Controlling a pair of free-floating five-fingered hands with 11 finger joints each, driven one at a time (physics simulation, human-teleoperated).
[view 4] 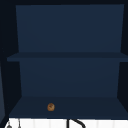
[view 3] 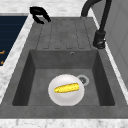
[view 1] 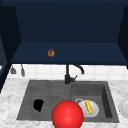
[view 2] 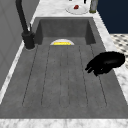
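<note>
The left robot hand [view 1: 38, 105] hovers over the ribbed draining board [view 1: 47, 96] at the left of the sink [view 1: 110, 100], near its front edge; its fingers are loosely curved and apart, closed on nothing, as the left side view [view 2: 106, 63] and the right side view [view 3: 39, 14] also show. A big red ball [view 1: 67, 114] hangs close before the front camera, in that view just right of this hand, and covers part of the basin from the front. In the basin lies a white plate [view 3: 66, 90] bearing a yellow corn cob [view 3: 66, 88], beside the drain [view 3: 82, 80]. The black tap [view 1: 68, 73] stands at the far edge between board and basin. On the marble desk [view 1: 10, 100] at the far right rests another plate [view 1: 124, 108]. A small brown object [view 4: 51, 107] sits on the lowest shelf of the dark blue cabinet [view 4: 70, 37]. No writing can be read anywhere.
</note>
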